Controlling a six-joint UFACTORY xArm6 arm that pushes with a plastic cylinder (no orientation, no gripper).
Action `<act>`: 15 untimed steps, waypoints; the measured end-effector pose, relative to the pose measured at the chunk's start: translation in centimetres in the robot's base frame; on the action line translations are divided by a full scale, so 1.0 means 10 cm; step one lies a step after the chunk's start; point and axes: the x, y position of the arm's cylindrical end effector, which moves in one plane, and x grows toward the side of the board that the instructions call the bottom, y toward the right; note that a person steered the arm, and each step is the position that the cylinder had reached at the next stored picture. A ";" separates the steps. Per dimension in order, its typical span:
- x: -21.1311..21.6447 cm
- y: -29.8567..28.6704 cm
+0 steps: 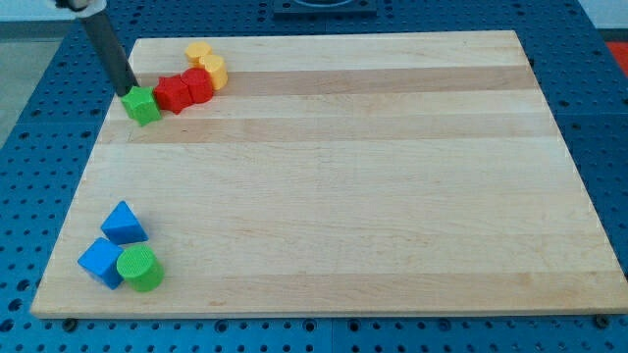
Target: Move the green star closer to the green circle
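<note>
The green star (143, 105) is seen near the top-left corner of the wooden counter (353, 186); all else is placed from it. My tip (128, 92) is set against the star's upper-left edge, the dark rod slanting up and away toward the view's top left. No jaws are carried by this arm, so nothing is clenched or grasped: only a bare rod end is pressed beside the star.

Just to the star's right, touching it, a red block (175, 94) is found, and a second red block (199, 83) follows directly after. Further up and right of the star, two yellow blocks (207, 61) are stacked close together, their shapes hard to tell.

Well below the star, near the counter's bottom-left corner, the green circle (140, 269) is placed, touching a blue cube (102, 262) on its left, with a blue triangle (124, 224) just above it.
</note>
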 end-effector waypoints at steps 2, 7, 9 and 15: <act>-0.05 0.20; 0.52 0.21; 0.99 0.10; 1.33 0.53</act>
